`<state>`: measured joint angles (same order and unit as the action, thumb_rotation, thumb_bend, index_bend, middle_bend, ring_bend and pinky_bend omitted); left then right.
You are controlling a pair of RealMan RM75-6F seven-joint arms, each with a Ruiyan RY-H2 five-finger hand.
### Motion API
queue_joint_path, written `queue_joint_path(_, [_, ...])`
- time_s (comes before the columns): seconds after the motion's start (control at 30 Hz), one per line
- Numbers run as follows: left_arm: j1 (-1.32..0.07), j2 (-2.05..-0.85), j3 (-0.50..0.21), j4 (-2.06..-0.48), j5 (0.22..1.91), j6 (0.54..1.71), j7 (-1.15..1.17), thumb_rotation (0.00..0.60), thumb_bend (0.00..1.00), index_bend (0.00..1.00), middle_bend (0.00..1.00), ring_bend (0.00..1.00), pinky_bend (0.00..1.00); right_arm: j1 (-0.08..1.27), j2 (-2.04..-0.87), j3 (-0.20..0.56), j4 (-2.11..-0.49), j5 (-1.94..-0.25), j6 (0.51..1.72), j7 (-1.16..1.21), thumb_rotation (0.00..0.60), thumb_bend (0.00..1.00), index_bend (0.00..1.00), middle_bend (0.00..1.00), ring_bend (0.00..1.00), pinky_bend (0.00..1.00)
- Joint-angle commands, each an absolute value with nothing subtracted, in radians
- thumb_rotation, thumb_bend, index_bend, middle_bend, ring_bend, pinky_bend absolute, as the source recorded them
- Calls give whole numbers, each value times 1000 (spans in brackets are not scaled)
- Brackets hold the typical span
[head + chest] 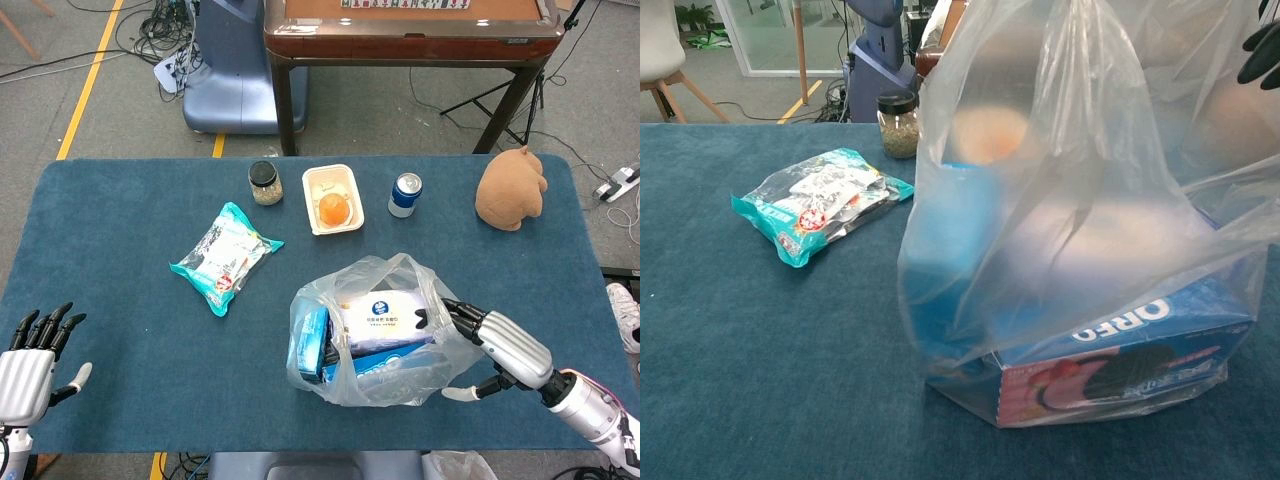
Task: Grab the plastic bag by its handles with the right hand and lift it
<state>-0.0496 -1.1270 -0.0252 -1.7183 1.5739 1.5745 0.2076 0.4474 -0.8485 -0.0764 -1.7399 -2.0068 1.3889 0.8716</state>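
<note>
A clear plastic bag [375, 335] stands on the blue table [130, 330], with a white packet and blue boxes inside. In the chest view the bag [1080, 220] fills the right half, an Oreo box showing at its base. My right hand [498, 343] is at the bag's right side, fingers spread, dark fingertips [450, 310] touching the film near the handle. Those fingertips [1260, 50] show at the chest view's top right edge. It holds nothing. My left hand [30, 360] is open at the table's front left corner, far from the bag.
A teal snack pack [225, 256] lies left of the bag. Along the far side stand a jar [265, 183], a white tray [325, 215] holding an orange, a blue can [404, 194] and a brown plush toy [511, 188]. A wooden table [410, 30] stands beyond.
</note>
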Motion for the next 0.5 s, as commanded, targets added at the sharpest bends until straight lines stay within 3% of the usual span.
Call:
queue_joint_path(0.03, [-48, -1125, -26, -1719, 1573, 1576, 206, 600, 246, 192, 103, 158, 71, 496, -878, -108, -1691, -2023, 1413, 1047, 563, 0, 145, 264, 103, 184])
queue_joint_path(0.33, [-44, -1116, -28, -1719, 1569, 1580, 202, 600, 246, 192, 103, 158, 71, 576, -888, -189, -1587, -2025, 1415, 1487, 562, 0, 209, 292, 117, 184])
queue_joint_path(0.5, [-42, -1116, -29, -1719, 1566, 1582, 204, 600, 246, 192, 103, 158, 71, 604, -902, -214, -1540, -2034, 1396, 1536, 562, 0, 210, 293, 117, 184])
